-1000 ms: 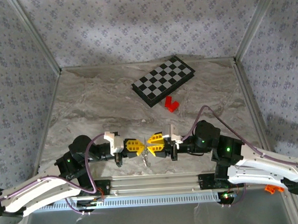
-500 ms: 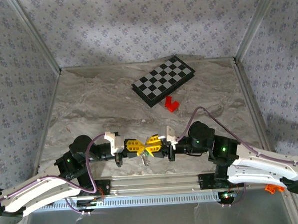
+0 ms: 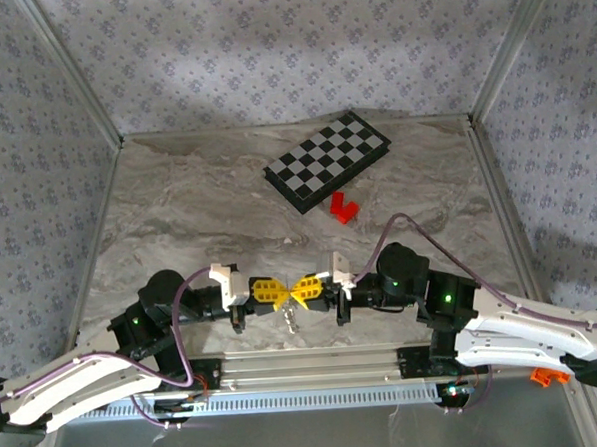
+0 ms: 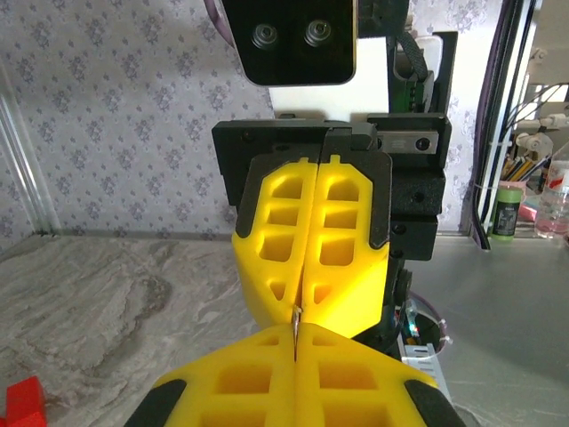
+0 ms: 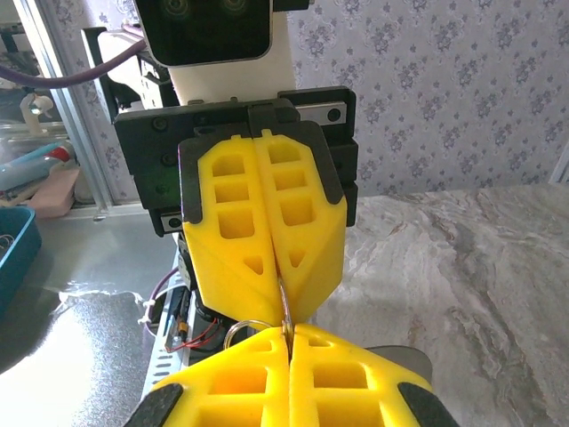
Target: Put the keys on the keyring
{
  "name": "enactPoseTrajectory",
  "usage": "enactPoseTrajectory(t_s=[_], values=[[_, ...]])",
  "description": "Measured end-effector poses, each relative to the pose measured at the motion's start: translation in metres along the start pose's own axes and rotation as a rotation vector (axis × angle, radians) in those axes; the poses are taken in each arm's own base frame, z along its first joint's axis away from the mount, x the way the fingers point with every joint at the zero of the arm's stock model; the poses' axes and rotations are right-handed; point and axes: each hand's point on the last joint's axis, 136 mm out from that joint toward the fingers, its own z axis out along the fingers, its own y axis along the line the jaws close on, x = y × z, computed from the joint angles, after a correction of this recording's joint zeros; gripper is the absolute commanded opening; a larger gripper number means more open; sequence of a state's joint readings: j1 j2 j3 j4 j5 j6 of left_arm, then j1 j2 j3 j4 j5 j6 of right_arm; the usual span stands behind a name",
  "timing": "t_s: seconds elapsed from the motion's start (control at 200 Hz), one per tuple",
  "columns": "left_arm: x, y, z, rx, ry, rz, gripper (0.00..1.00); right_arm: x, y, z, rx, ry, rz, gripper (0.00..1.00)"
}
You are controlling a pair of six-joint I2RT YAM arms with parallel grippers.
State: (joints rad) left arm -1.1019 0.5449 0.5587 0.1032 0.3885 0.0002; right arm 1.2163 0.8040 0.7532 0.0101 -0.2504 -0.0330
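My left gripper (image 3: 285,291) and right gripper (image 3: 302,289) meet tip to tip, well above the table's near edge. Both sets of yellow fingers are shut on one thin silvery metal piece (image 5: 284,307), which bridges the two tips edge on. The same sliver (image 4: 294,318) shows in the left wrist view, above my left gripper (image 4: 295,336). A small round wire loop (image 5: 242,326) hangs beside the tips of my right gripper (image 5: 289,338). I cannot tell whether the pinched piece belongs to the keys or the keyring. Small silvery bits (image 3: 292,319) dangle below the tips.
A checkered board (image 3: 327,160) lies at the back of the marble table (image 3: 178,210), with a red block (image 3: 344,208) in front of it. An aluminium rail (image 3: 306,365) runs along the near edge under the arms. Patterned walls close three sides.
My right gripper slid left until its tips met the left gripper's, and its jaws closed on the thin metal piece. The left arm stayed where it was.
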Motion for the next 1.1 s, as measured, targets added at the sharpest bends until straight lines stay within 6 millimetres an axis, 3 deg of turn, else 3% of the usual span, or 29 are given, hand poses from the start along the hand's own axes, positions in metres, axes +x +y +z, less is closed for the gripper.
enactPoseTrajectory(t_s=[0.105,0.295,0.55,0.905,1.099], values=[[0.003,0.0,0.0,0.0,0.035,0.004,0.0,0.006,-0.001,0.0,0.005,0.025,0.006,0.0],[0.012,0.001,0.002,0.003,0.128,0.006,0.18,0.016,-0.003,-0.001,0.02,0.11,0.006,0.0],[0.009,0.003,0.001,-0.002,0.217,0.029,0.2,0.022,-0.004,-0.01,0.021,0.246,-0.016,0.0],[0.034,0.007,0.011,0.009,0.337,-0.001,0.24,0.045,-0.003,-0.01,0.004,0.386,-0.018,0.0],[0.039,0.008,0.015,0.013,0.368,-0.004,0.23,0.046,-0.003,-0.01,0.0,0.394,-0.021,0.0]])
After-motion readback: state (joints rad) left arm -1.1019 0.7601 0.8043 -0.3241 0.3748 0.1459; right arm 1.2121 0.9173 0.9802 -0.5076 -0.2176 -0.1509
